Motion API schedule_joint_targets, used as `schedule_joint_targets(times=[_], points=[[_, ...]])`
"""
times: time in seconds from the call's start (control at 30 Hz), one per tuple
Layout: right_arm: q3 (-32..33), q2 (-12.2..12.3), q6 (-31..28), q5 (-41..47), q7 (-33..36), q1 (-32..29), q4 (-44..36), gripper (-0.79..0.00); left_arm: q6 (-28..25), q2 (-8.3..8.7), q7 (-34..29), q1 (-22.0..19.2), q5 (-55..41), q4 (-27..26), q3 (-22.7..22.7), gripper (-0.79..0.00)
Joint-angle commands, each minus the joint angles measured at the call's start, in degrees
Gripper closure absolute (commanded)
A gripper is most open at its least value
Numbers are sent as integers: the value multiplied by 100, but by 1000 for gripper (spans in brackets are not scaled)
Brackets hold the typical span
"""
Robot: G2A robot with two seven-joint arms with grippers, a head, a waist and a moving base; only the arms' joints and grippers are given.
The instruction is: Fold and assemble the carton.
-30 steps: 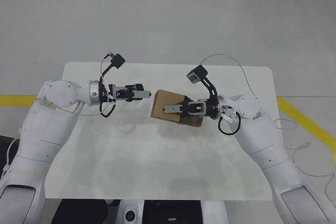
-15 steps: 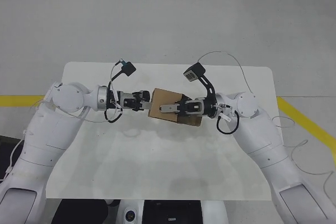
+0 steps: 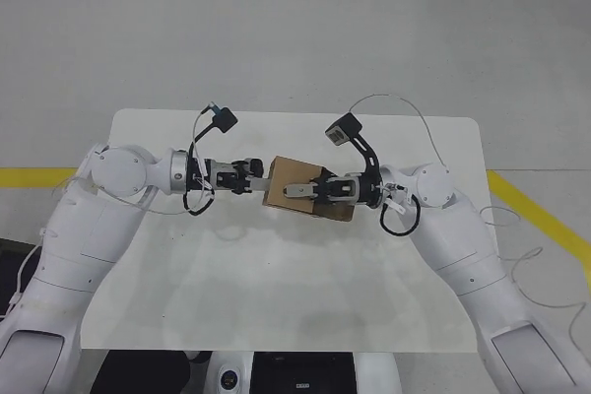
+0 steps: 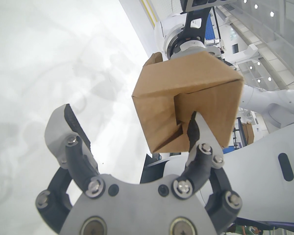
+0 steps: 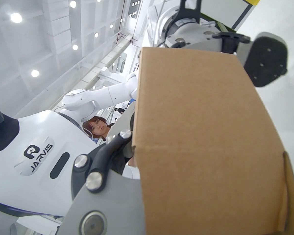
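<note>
Right end effector (image 3: 295, 190) grips the carton (image 3: 310, 202) aloft toward the desk's (image 3: 276, 286) far edge, presenting its flapped end; left end effector (image 3: 260, 181), released, touches it, likely tucking flaps.

The left arm (image 3: 113, 172) and right arm (image 3: 435, 187) are wearing glossy white shells, with black cables (image 3: 190, 204) looping at the wrists and a black camera (image 3: 224, 119) riding on a black bracket above each. The left gripper (image 4: 131, 110) is showing a grey base, black linkages, silver screws and pale fingers (image 4: 55, 128) lined with black pads (image 4: 77, 125).
</note>
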Motion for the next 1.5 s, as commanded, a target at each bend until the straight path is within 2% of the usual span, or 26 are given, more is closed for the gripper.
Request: schedule_joint_targets(times=[0.0, 0.2, 0.5, 0.8, 1.0, 1.07, 1.17, 1.23, 1.27, 1.3, 1.47], points=[[27, 17, 81, -23, 110, 7, 108, 0, 12, 17, 66, 2, 35, 67, -77, -785], [-9, 46, 417, -80, 632, 121, 418, 0, -29, 56, 274, -2, 150, 76, -266, -785], [-378, -66, 647, -439, 559, 492, 1245, 0, -558, 98, 889, 121, 899, -204, -410, -785], [-970, -335, 591, -786, 425, 929, 2181, 0, -1470, 124, 2050, 353, 2721, -559, -465, -785], [-1227, -496, 524, -908, 355, 1103, 2672, 0, -2057, 106, 3027, 487, 4054, -592, -422, -785], [-1281, -539, 499, -962, 332, 1178, 2828, -46, -2294, 96, 3369, 519, 4544, -570, -390, -785], [-1322, -594, 453, -974, 299, 1260, 3067, -182, -2611, 77, 3836, 570, 5270, -550, -297, -785], [-1329, -625, 412, -950, 293, 1304, 3202, -372, -2765, 60, 4149, 603, 5716, -535, -228, -785], [-1323, -637, 388, -931, 283, 1327, 3264, -610, -2827, 52, 4303, 613, 5924, -533, -195, -785], [-1305, -646, 351, -898, 271, 1346, 3317, -785, -2882, 43, 4452, 627, 6111, -521, -162, -785], [-1189, -636, 235, -785, 362, 1394, 3461, -785, -3112, 4, 5032, 662, 6720, -447, -7, -785]])
